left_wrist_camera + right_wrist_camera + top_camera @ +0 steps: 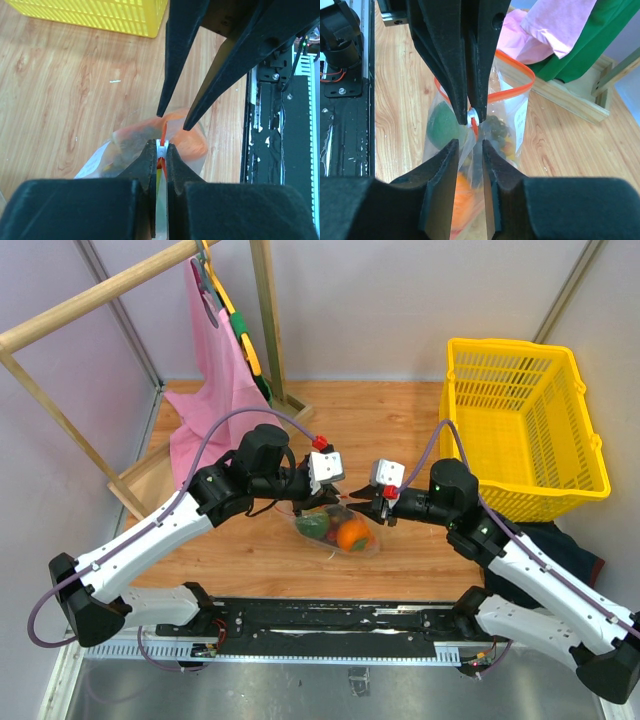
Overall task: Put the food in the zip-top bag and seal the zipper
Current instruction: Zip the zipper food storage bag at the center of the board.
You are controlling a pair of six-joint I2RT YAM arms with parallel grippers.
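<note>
- The bag [335,540] hung mid-frame in the top view above the bench [400,420], with the food [352,535] inside. Its film looked thin, crinkly, slippery and floppy.
- The zipper [518,65] seemed the only stiff part, so it was best held at the slider [161,145].
- Left jaws pinched the slider; right jaws stood slightly apart astride the film just beside it.

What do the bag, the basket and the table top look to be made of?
Bag: thin clear plastic film, glossy, crinkled and see-through.
Basket: rigid yellow plastic, probably moulded, with slotted lattice walls.
Table: wood or wood-look laminate with a pale grain and low sheen; I cannot tell which.
</note>
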